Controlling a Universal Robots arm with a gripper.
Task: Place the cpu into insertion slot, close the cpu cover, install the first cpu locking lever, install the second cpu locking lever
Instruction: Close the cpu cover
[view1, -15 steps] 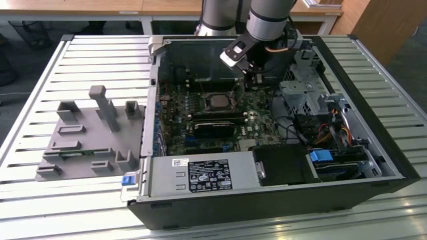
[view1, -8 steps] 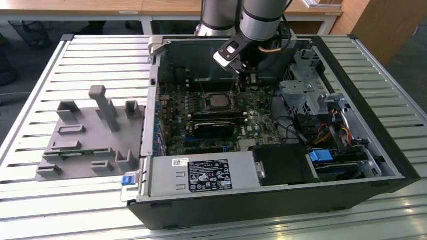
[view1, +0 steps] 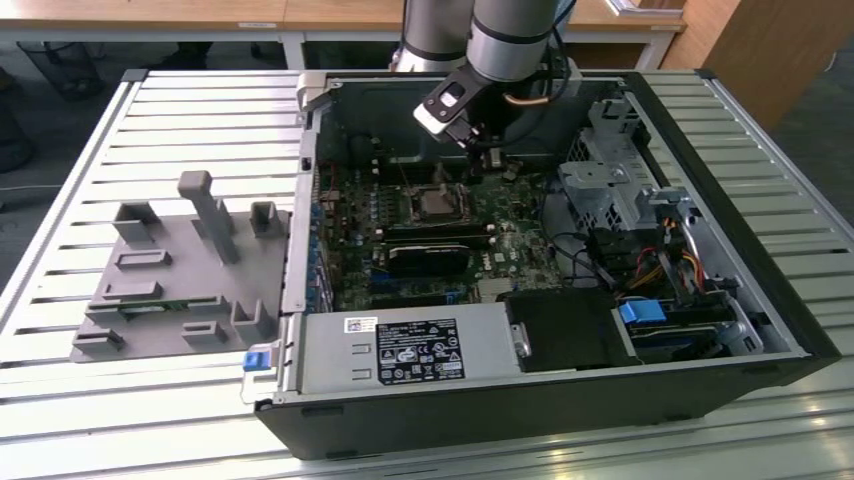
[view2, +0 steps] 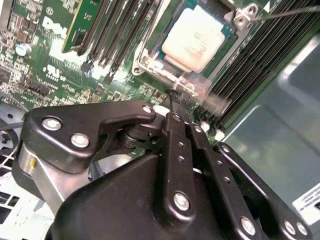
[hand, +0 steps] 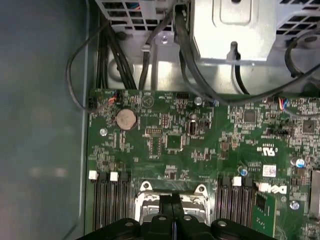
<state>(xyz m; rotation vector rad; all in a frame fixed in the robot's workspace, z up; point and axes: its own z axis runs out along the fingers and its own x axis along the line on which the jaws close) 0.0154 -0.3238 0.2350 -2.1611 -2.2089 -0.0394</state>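
Observation:
The cpu (view2: 192, 37) shows its pale metal face in the insertion slot (view1: 438, 203) on the green motherboard. The silver cpu cover (view2: 150, 66) appears to lie flat around it, with the chip showing through its window. A thin wire lever (view2: 285, 12) runs off from the socket's corner. My gripper (view2: 174, 96) hangs just beside the socket and above the board, fingers shut together with nothing seen between them. A blurred silvery bar (view2: 202, 92) lies close past the fingertips; I cannot tell whether they touch. In the first wrist view the gripper (hand: 172, 199) covers the socket's middle.
Long black memory slots (view2: 250, 60) flank the socket. A metal drive cage (view1: 607, 185) and cable bundles (view1: 654, 265) fill the exterior view's right of the case. The power supply (view1: 407, 350) sits at the front. A grey fixture (view1: 180, 265) stands on the slatted table.

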